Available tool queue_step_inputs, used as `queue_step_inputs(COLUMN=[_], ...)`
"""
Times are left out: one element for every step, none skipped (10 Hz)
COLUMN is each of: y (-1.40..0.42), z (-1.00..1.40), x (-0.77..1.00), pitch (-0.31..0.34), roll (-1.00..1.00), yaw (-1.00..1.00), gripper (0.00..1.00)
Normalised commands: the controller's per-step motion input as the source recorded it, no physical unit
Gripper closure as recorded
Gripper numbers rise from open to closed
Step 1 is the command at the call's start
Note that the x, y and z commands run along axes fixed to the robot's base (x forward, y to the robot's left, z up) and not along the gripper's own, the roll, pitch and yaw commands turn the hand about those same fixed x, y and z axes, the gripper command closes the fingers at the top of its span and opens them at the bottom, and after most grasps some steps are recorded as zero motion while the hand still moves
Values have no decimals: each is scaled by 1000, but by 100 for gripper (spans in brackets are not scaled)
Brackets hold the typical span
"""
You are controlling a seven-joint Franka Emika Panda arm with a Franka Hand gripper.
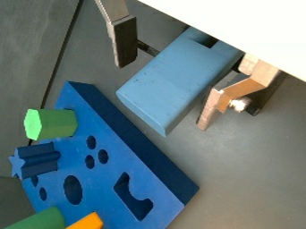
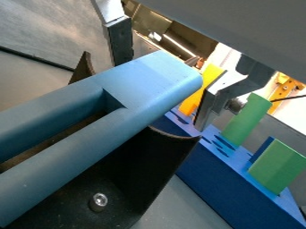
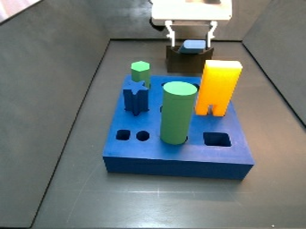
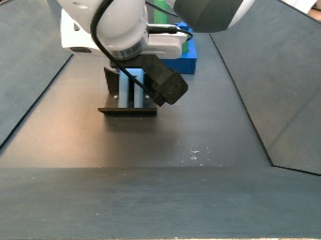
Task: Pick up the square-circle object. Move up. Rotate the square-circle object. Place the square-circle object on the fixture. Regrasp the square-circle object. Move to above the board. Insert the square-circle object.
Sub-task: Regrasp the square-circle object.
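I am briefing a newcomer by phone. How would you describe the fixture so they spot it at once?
Start at the big blue board with its upright pegs; just behind it, directly under the pincer, stands the fixture. It is a small dark brown-black block with the pale blue square-circle object lying in it, unlike the tall orange-yellow block nearby.

Light is even and fairly bright in both side views, falling from above; shadows under the board are soft and short; the dark floor shows a faint sheen and a few pale specks; the white housing over the gripper is nearly blown out; in a wrist view the square-circle object fills part of the frame, soft with closeness; the gripper's fingers are slightly blurred; all pictures are coarse, with fine detail lost.
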Motion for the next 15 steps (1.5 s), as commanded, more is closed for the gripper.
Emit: queue_step_inputs(y=[0,3,4,3,5,10,10,10,8,0,-1,-2,-1,0,-8], z=[1000,1000,1000,1000,1000,875,747,499,317,0,-35,10,9,1,9], x=[0,-3,-24,-26,-25,-25,-25,-22,-15,-1000,-1000,-1000,-1000,-1000,-1000], pitch=[45,46,72,88,100,120,121,118,109,-10,-27,-91,-98,-106,-118], roll=[46,51,59,62,60,49,44,44,44,4,-10,7,20,39,65], yaw=[70,73,56,40,27,-3,-16,-38,-49,-22,-26,-39,-33,-17,10], gripper=[0,0,0,0,0,0,0,0,0,0,0,0,0,0,0])
